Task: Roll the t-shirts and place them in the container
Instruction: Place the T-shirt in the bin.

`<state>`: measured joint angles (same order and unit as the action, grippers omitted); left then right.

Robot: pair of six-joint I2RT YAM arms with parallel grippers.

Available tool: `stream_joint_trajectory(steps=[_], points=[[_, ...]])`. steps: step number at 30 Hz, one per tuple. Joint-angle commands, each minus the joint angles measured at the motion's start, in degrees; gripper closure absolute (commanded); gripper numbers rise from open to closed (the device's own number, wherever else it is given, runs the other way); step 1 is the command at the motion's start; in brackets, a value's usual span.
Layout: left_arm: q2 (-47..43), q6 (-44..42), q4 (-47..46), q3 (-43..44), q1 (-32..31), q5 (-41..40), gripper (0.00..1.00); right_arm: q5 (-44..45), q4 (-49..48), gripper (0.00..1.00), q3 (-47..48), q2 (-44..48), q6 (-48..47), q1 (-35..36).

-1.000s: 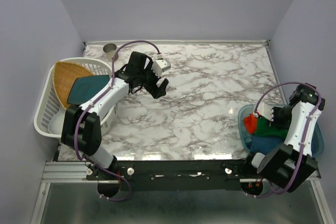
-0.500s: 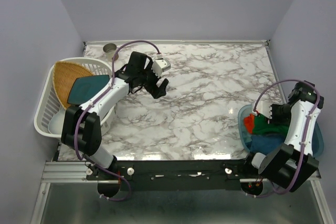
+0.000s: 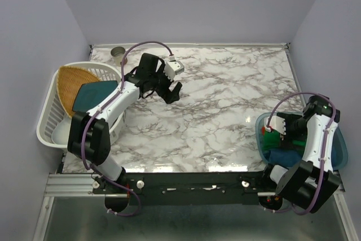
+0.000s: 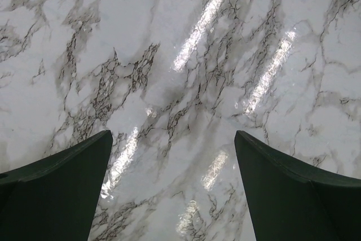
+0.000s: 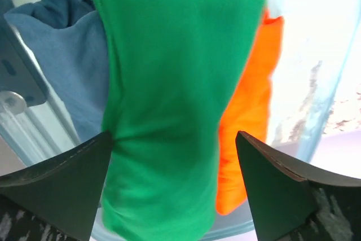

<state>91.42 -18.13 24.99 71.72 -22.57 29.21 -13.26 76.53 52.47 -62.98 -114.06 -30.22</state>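
right gripper [image 3: 274,132] is hanging low inside the blue tub [image 3: 258,139], its jaws standing wide apart and gripping nothing. the green t-shirt [image 5: 169,83] is lying released beneath them as a long fold, with its edge brushing one fingertip [image 5: 104,139]. inside the tub, the blue t-shirt [image 5: 62,55] is bunching against one side of the green one and the orange-red t-shirt [image 5: 248,111] is pressing against the other. the tub's clear wall is rising just beyond the orange-red cloth, so the fingers are working in a tight pocket.

the tub is sitting at the near right corner of the marble table [image 3: 225,100], close to the wall [image 3: 333,38] on its outer side. a broad stretch of marble is opening away from the tub's inner rim. left gripper [image 3: 172,91] is hovering well apart from the tub, across that stretch, with its jaws spread wide over bare marble. farther still from the tub, the white basket [image 3: 48,114] is holding the wicker tray [image 3: 70,83] and the teal plate [image 3: 93,94].

compared with a second ago, the right gripper is sitting deeper in the tub and nearer its inner rim. less of the orange-red cloth is showing from above. the left arm is barely differing.
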Motion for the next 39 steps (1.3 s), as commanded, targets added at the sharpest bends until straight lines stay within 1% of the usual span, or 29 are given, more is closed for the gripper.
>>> stream_joint_trajectory(steps=[1,3,4,5,8,10,11,12,14,15,16,17,18,19,20,21,22,23,24,25,27,28,31,33,34,35,37,39], points=[[0.08,0.38,0.32,2.63,0.33,1.81,0.01,-6.59,11.0,0.0,8.23,1.97,-39.49,0.25],[-0.53,0.03,1.02,3.77,0.33,1.81,0.01,-7.57,10.83,0.0,10.97,2.86,-37.65,0.16],[-0.8,-0.24,1.2,4.21,0.33,1.73,0.01,-10.36,10.92,0.0,14.56,3.12,-36.25,0.16],[-1.06,-0.41,1.72,5.35,0.33,1.64,0.01,-11.78,10.83,0.0,16.07,3.13,-34.93,0.16],[-2.03,-1.73,3.65,7.81,0.33,1.99,0.01,-17.22,10.83,0.0,19.77,3.3,-27.29,0.16],[-2.91,-2.87,4.8,8.78,0.33,2.51,0.01,-18.38,9.26,0.0,18.64,4.26,-17.73,0.16],[-3.08,-3.83,5.58,9.31,0.33,2.69,0.01,-18.82,6.03,0.0,15.33,6.1,-13.25,0.25],[-3.52,-4.19,5.94,9.49,0.33,2.87,0.01,-18.56,4.26,0.0,13.38,6.99,-3.63,0.25],[-3.88,-4.19,7.08,10.01,0.42,3.13,0.01,-15.25,0.74,0.0,9.42,8.31,6.0,0.25],[-3.88,-4.02,7.52,10.19,0.33,3.22,0.01,-14.09,1.16,0.0,7.84,8.14,14.22,0.25],[-3.88,-4.02,7.87,10.36,0.33,3.48,0.01,-12.95,2.12,0.0,7.83,7.61,18.05,0.16],[-4.05,-3.84,8.4,10.37,0.33,4.01,0.01,-11.63,4.91,0.07,8.09,7.09,21.82,0.16],[-4.23,-3.58,8.4,10.28,0.33,4.1,0.01,-11.18,6.77,0.17,9.66,5.52,28.3,0.25],[-4.32,-3.32,8.41,10.19,0.33,4.19,0.01,-11.18,8.62,0.5,10.19,4.89,31.15,0.16],[-4.32,-3.05,8.49,10.1,0.33,4.36,0.01,-10.92,10.9,0.68,10.37,4.71,33.7,0.16],[-3.88,-2.7,8.49,10.19,0.42,4.54,0.01,-10.57,10.92,0.84,9.77,5.23,40.17,0.16],[-3.53,-2.35,8.67,10.45,0.33,4.71,0.01,-10.21,10.92,0.98,7.5,7.59,41.8,0.16],[-3.27,-2.09,9.19,11.15,0.33,4.8,0.01,-8.99,10.92,0.99,5.65,8.91,42.42,0.16],[-2.48,-1.91,9.54,11.68,0.33,4.98,0.01,-8.11,10.92,0.99,3.98,10.41,42.17,0.16],[-2.04,-2.0,9.9,12.29,0.42,5.15,0.01,-7.14,10.92,0.99,0.22,12.6,41.73,0.16],[-0.81,-2.26,11.21,14.23,0.33,4.8,0.01,-2.75,10.66,0.99,-3.14,13.84,40.94,0.16],[-0.45,-2.43,11.65,14.84,0.33,4.63,0.01,-2.65,10.83,0.99,-2.81,13.68,40.94,-1.15],[1.22,-2.96,13.06,17.04,0.33,4.1,0.01,0.85,10.74,0.99,-3.42,12.45,39.71,-2.12],[2.62,-2.88,14.03,18.53,0.33,4.1,0.01,4.98,9.69,0.99,-4.56,9.82,38.92,-3.44],[3.06,-2.79,14.29,19.06,0.33,4.27,0.01,6.91,8.73,0.99,-5.26,8.68,38.74,-4.92],[3.59,-2.44,14.64,20.02,0.33,4.19,0.01,11.19,6.29,0.99,-5.97,7.97,38.22,-6.07],[4.56,-1.73,14.47,20.65,0.33,4.19,0.01,14.99,2.94,0.99,-7.73,6.47,35.85,-9.14],[5.08,-1.21,14.03,20.91,0.33,3.92,0.01,17.73,-1.63,0.99,-8.25,5.77,33.74,-10.12]])
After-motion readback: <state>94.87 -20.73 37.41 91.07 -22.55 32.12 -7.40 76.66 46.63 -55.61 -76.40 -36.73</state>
